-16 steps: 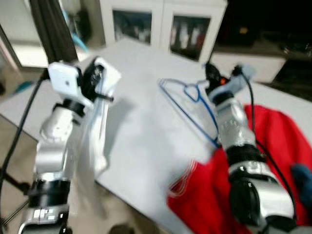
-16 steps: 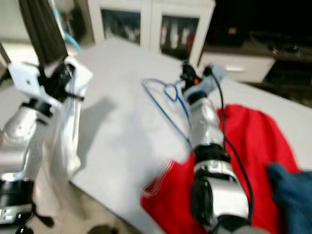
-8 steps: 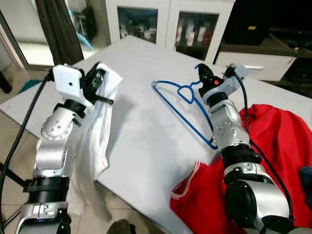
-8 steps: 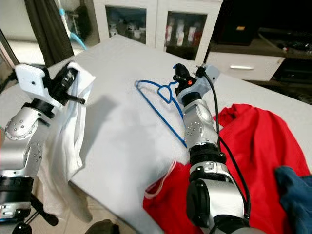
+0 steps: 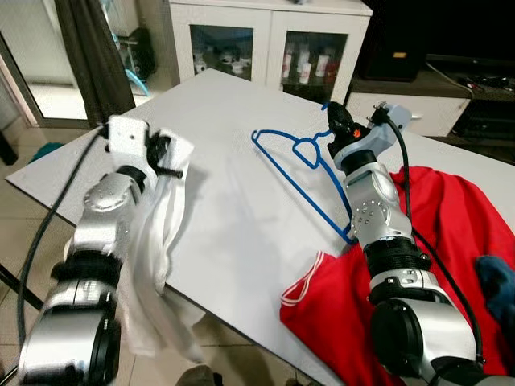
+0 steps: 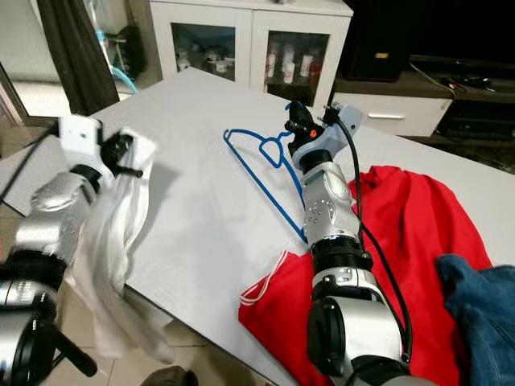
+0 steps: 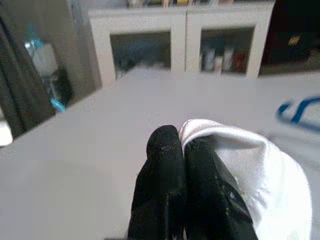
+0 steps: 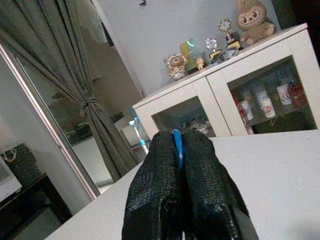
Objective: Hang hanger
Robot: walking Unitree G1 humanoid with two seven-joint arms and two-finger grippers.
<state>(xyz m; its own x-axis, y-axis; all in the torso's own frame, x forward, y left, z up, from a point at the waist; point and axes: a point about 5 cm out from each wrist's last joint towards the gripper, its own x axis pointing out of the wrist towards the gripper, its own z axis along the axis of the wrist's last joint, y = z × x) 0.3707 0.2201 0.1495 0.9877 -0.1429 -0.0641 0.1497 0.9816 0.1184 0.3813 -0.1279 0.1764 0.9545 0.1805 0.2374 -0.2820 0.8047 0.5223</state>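
- over the middle of the desk (image 5: 233, 241) the blue hanger (image 5: 310, 189) hangs tilted, its low end by the red shirt (image 5: 451, 241).
- thin wire: likely light, stiff, slippery; best held near the hook.
- right claw (image 5: 334, 122) is closed on its hook, arm stretched forward.
- left claw (image 5: 165, 157) pinches a white cloth (image 5: 157, 241) at the desk's edge.

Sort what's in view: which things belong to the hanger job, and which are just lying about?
In the job:
thin blue wire hanger, pinched in the right gripper
white cloth garment, pinched in the left gripper

Lying about:
red garment on the white table
blue denim garment
white glass-door cabinet
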